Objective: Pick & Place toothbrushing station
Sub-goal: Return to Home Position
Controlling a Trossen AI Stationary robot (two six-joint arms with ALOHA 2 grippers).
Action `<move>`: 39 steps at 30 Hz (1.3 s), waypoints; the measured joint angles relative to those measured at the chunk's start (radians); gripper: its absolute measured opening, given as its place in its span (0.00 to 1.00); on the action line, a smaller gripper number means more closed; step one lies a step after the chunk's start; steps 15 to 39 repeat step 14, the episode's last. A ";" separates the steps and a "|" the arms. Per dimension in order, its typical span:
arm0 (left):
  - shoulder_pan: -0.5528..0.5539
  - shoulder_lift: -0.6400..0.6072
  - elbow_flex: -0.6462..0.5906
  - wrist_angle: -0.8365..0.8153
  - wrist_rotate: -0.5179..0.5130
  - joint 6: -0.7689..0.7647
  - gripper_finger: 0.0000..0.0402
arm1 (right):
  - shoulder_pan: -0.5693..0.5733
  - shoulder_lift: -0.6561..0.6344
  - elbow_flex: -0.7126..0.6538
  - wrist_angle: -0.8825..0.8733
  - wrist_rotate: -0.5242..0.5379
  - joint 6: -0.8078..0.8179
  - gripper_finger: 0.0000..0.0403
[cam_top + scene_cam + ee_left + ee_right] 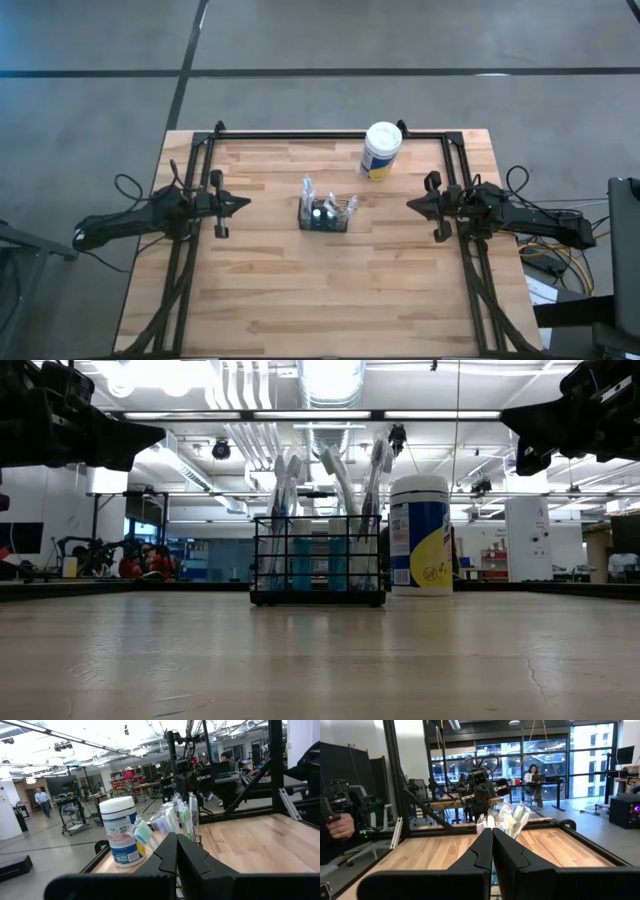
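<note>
Toothbrushing station [325, 215] sits at the centre of the high view, just below mid-frame, on the worktop [300, 300]. It is loaded, with toothbrushes [335, 485] standing upright in it. Its long axis runs left-right in the frame, along the line joining the two tools. White canister [381, 150] is up and to the right of it, near but apart.

Left tool [243, 204] is at left-centre of the frame, tip pointing right at the station. Right tool [412, 205] is at right-centre, tip pointing left at it. Both are well apart from the station and about equally far, so neither arm is clearly nearer.

Both arms lie stretched out roughly level, mirror poses, raised above the worktop: the low view shows them in the upper corners, well above the station's top.

In both wrist views the two fingers meet with nothing between them, so both tools are closed and empty.

Judgement: placing looks done, and the arms look at or near their park pose. The station lies straight ahead of each tool, so any remaining retreat should go away from frame centre. Little risk of knocking the brushes.
</note>
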 joint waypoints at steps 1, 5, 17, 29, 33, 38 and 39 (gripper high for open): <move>0.000 0.000 0.000 0.000 0.000 -0.001 0.02 | 0.000 0.000 0.000 0.000 0.000 0.001 0.02; 0.000 0.000 0.000 -0.001 -0.001 -0.001 0.02 | 0.000 0.000 0.000 0.000 0.000 -0.002 0.02; 0.000 0.000 -0.001 -0.018 -0.009 -0.007 0.02 | 0.000 0.002 0.000 0.000 -0.001 -0.006 0.02; 0.000 0.000 -0.001 -0.018 -0.009 -0.007 0.02 | 0.000 0.002 0.000 0.000 -0.001 -0.006 0.02; 0.000 0.000 -0.001 -0.018 -0.009 -0.007 0.02 | 0.000 0.002 0.000 0.000 -0.001 -0.006 0.02; 0.000 0.000 -0.001 -0.018 -0.009 -0.007 0.02 | 0.000 0.002 0.000 0.000 -0.001 -0.006 0.02; 0.000 0.000 -0.001 -0.018 -0.009 -0.007 0.02 | 0.000 0.002 0.000 0.000 -0.001 -0.006 0.02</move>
